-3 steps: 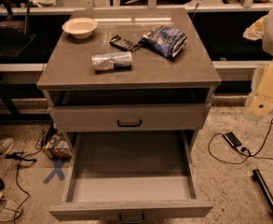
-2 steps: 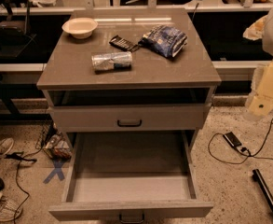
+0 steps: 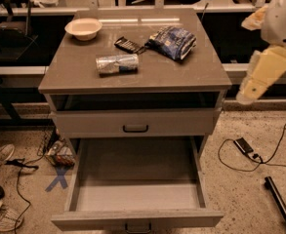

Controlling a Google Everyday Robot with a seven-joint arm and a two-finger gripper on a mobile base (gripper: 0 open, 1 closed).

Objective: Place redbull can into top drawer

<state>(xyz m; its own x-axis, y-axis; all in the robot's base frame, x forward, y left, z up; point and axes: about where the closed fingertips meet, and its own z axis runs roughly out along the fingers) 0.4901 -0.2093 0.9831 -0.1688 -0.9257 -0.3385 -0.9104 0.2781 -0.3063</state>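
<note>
Gripper [image 3: 250, 86] at far right of scene, hanging off the right side of the cabinet, well above the countertop [image 3: 74, 74] and well apart from everything on it. Whether it is clenched or released: released. It carries no can.

Change over the last second: the arm has moved. Tabletop items and drawers all sit where they were. Judgement: the reach has begun, but the whole pick and place is still ahead.

Left to right on the top:
- white bowl [image 3: 83, 28], far left corner, upright, looks empty.
- redbull can [image 3: 117, 63], lying on its side near the middle, long axis running left-right, clear of its neighbours.
- black keypad device [image 3: 128, 45], just beyond the can, flat.
- snack bag [image 3: 173, 41], far right, its corner touching or nearly touching the keypad.

Containers below:
- dark open gap just under the countertop; nothing to be seen in it.
- shallow drawer front [image 3: 98, 123] with black loop handle, pushed shut.
- drawer [image 3: 137, 196], pulled well out toward the near side, pale floor bare, nothing in it; dark handle on the near front edge.

Judgement: the drawer is open and ready to take the can. The can will likely roll if nudged sideways, so it wants a grasp across its body.
</note>
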